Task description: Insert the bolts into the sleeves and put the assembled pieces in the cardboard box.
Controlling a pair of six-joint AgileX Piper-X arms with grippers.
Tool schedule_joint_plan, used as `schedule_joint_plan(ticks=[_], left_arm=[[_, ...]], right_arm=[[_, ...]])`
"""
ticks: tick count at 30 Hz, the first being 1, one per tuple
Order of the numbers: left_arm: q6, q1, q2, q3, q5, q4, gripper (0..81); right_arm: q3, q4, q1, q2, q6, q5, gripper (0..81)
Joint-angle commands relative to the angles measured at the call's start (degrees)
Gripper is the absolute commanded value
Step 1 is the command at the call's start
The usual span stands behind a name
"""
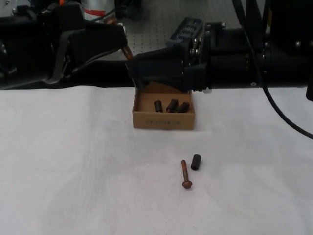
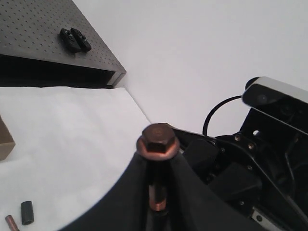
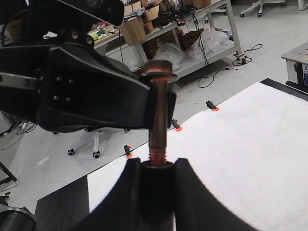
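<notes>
Progress: the cardboard box [image 1: 164, 120] held 3 dark pieces [image 1: 171, 105]; whether each carried its bolt could not be confirmed. 1 loose bolt [image 1: 185, 174] and 1 loose sleeve [image 1: 196, 162] lay on the white cloth [image 1: 73, 171] at 5 o'clock from the box; the sleeve sat just beside that bolt at its 1 o'clock, apart from it. The task was judged past halfway; 1 pair in hand and 1 pair on the cloth remained.

Pose: both arms were raised and met above the box at its 12 o'clock. The left gripper [image 2: 158, 161] was closed on the held bolt [image 3: 158, 120] just under its head; the right gripper [image 3: 157, 166] was clamped narrowly around the held sleeve [image 3: 156, 190]. The threaded tip stood at the sleeve's mouth with most of the shank exposed; insertion was judged barely begun.
</notes>
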Motion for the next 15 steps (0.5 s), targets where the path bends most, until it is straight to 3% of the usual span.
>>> schedule_joint_plan(ticks=[1,15], left_arm=[[1.5,-0.1,-0.5,-0.2,0.7,1.6,0.6],[6.5,-0.1,-0.5,-0.2,6.3,4.9,0.6]], right_arm=[[-0.7,-2.8,-1.0,-0.4,0.0,1.0,2.8],[-0.7,-2.8,-1.0,-0.4,0.0,-5.5,2.8]])
